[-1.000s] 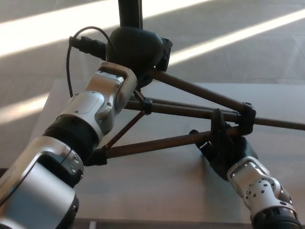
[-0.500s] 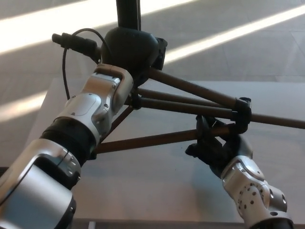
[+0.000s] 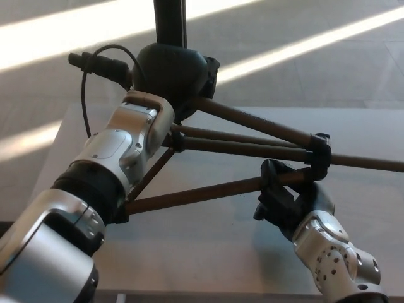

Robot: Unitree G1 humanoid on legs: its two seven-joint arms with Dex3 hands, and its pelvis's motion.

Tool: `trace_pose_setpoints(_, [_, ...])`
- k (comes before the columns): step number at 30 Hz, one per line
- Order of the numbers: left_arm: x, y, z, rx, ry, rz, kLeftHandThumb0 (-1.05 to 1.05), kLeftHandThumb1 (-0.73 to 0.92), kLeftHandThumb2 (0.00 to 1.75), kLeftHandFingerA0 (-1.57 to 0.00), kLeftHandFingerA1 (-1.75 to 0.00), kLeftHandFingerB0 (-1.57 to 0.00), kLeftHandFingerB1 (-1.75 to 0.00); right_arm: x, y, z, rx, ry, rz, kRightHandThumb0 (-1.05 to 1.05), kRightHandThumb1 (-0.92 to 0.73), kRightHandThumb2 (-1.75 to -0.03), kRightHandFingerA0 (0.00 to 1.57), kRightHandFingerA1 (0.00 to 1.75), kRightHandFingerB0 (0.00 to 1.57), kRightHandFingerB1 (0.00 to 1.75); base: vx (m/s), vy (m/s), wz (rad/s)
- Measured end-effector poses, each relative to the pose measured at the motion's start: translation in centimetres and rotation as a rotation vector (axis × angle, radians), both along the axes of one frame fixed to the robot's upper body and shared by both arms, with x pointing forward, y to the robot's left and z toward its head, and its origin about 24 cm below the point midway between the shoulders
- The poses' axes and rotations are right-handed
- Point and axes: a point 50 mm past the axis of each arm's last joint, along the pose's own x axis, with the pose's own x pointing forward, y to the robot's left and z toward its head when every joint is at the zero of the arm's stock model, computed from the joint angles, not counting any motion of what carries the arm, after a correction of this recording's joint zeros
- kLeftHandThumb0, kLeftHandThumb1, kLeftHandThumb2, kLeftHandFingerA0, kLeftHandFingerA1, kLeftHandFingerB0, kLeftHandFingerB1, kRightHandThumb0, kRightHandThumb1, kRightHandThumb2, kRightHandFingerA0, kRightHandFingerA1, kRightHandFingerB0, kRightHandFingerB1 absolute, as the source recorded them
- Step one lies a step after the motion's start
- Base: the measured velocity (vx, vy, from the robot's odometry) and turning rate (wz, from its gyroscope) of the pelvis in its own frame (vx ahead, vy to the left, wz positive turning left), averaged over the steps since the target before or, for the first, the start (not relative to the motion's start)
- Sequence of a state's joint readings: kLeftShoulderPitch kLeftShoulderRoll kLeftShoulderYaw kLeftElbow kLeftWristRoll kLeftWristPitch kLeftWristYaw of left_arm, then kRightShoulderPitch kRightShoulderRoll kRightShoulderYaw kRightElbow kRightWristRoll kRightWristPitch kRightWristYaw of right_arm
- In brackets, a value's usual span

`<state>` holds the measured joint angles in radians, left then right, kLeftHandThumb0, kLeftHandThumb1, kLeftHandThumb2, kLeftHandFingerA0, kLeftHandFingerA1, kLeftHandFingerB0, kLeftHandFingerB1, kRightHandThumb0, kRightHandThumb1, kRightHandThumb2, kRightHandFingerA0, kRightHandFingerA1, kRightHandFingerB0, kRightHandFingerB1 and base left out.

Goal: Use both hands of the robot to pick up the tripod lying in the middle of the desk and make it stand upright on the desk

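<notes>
The dark tripod point(image 3: 246, 146) is lifted off the grey desk point(image 3: 208, 252), its centre column point(image 3: 169, 19) pointing up and out of the top of the picture. Three thin brown legs spread to the right and down-left from the hub. My left hand point(image 3: 172, 68) is shut around the hub at the top centre, with a black cable looping beside it. My right hand point(image 3: 287, 201) is shut on the lowest leg near the black leg clamp point(image 3: 319, 154), low on the right. The legs' feet are hidden behind my left forearm or run out of the picture.
My silver left forearm point(image 3: 107, 164) fills the lower left and hides part of the desk. The desk's far edge runs across the middle of the picture, its left edge near my left arm. Beyond lies a tiled floor point(image 3: 328, 69) with bright sun stripes.
The tripod's hub and legs have stayed at about the same height and angle. My right hand has moved slightly left with the lower leg. My left hand has stayed at about the same height with the hub.
</notes>
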<state>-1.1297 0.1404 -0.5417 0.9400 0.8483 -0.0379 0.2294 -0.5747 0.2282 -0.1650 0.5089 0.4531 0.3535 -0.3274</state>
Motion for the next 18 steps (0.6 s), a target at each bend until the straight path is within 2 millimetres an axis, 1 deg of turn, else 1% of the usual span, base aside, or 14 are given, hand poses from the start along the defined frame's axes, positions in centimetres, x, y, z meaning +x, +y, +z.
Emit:
trace_pose_setpoints(1, [0.0,0.0,0.0,0.0,0.0,0.0,-0.23,0.57,0.83,-0.89,-1.67,-0.77,-1.3,0.0,0.0,0.0,0.0,-0.002,0.0,-0.75,-0.27,-1.46,1.5,1.54,1.31,1.4,0.0,0.0,0.0])
trace_pose_setpoints(2, [0.0,0.0,0.0,0.0,0.0,0.0,-0.22,0.57,0.84,-0.88,-1.72,-0.76,-1.37,0.0,0.0,0.0,0.0,-0.007,0.001,-0.68,-0.26,-1.44,1.5,1.54,1.3,1.4,0.0,0.0,0.0])
trace_pose_setpoints(3, [0.0,0.0,0.0,0.0,0.0,0.0,-0.21,0.56,0.9,-1.07,-1.64,-0.77,-1.24,0.0,-0.1,0.1,-0.002,-0.011,0.002,-0.57,-0.11,-1.61,1.45,1.55,1.27,1.45,0.0,0.0,0.0])
trace_pose_setpoints(4, [0.0,0.0,0.0,0.0,-0.003,0.0,-0.23,0.54,0.84,-0.89,-1.75,-0.77,-1.38,0.0,-0.1,0.2,-0.005,-0.016,0.001,-0.64,-0.27,-1.41,1.48,1.55,1.28,1.44,0.0,0.0,0.0])
trace_pose_setpoints(6, [0.0,0.1,0.0,0.001,-0.009,0.001,-0.22,0.54,0.83,-0.88,-1.75,-0.74,-1.46,0.1,-0.2,0.5,-0.02,-0.036,0.0,-0.46,-0.25,-1.55,1.29,1.71,1.1,1.6,0.0,0.0,0.0])
trace_pose_setpoints(7, [0.0,0.1,0.0,0.002,-0.01,0.002,-0.22,0.57,0.82,-0.87,-1.75,-0.72,-1.51,0.1,-0.2,0.8,-0.027,-0.046,0.001,-0.42,-0.36,-1.38,1.22,1.75,1.02,1.64,0.0,0.0,0.0])
trace_pose_setpoints(8, [0.0,0.2,0.1,0.002,-0.012,0.005,-0.22,0.57,0.82,-0.87,-1.75,-0.72,-1.51,0.2,-0.2,1.3,-0.042,-0.067,0.001,-0.42,-0.36,-1.38,1.22,1.75,1.02,1.64,0.0,0.0,0.0])
trace_pose_setpoints(9, [0.0,0.3,0.1,0.003,-0.014,0.006,-0.22,0.59,0.81,-0.86,-1.75,-0.71,-1.49,0.2,-0.4,1.8,-0.051,-0.085,-0.001,-0.37,-0.42,-1.31,1.18,1.75,0.93,1.66,0.0,0.0,0.0])
trace_pose_setpoints(10, [0.0,0.3,0.1,0.004,-0.015,0.007,-0.23,0.63,0.78,-0.85,-1.75,-0.73,-1.42,0.3,-0.5,2.3,-0.063,-0.103,-0.001,-0.33,-0.49,-1.27,1.12,1.75,0.86,1.68,0.0,0.0,0.0])
trace_pose_setpoints(11, [0.0,0.3,0.1,0.005,-0.016,0.007,-0.19,0.64,0.77,-0.95,-1.68,-0.73,-1.25,0.4,-0.6,2.8,-0.074,-0.117,0.0,-0.32,-0.61,-1.15,1.09,1.75,0.77,1.72,0.0,0.0,0.0])
trace_pose_setpoints(12, [0.0,0.3,0.1,0.007,-0.016,0.006,-0.18,0.63,0.78,-0.96,-1.67,-0.76,-1.23,0.5,-0.9,3.6,-0.093,-0.14,0.003,-0.29,-0.59,-1.17,1.01,1.75,0.74,1.73,0.0,0.0,0.0])
trace_pose_setpoints(13, [0.0,0.3,0.1,0.009,-0.017,0.006,-0.22,0.62,0.74,-0.86,-1.74,-0.76,-1.41,0.7,-1.1,4.2,-0.107,-0.156,0.005,-0.27,-0.53,-1.27,1.0,1.75,0.74,1.71,0.0,0.0,0.0])
trace_pose_setpoints(16, [0.0,0.3,0.3,0.006,-0.024,0.002,-0.23,0.64,0.74,-0.87,-1.75,-0.76,-1.45,1.6,-2.2,7.3,-0.194,-0.234,0.017,-0.27,-0.42,-1.35,0.98,1.75,0.77,1.66,0.0,0.0,0.0])
trace_pose_setpoints(18, [0.0,0.3,0.6,-0.001,-0.033,0.001,-0.24,0.61,0.7,-0.87,-1.75,-0.74,-1.48,2.2,-2.7,9.0,-0.235,-0.267,0.017,-0.23,-0.45,-1.31,0.99,1.75,0.71,1.66,0.0,0.0,0.0])
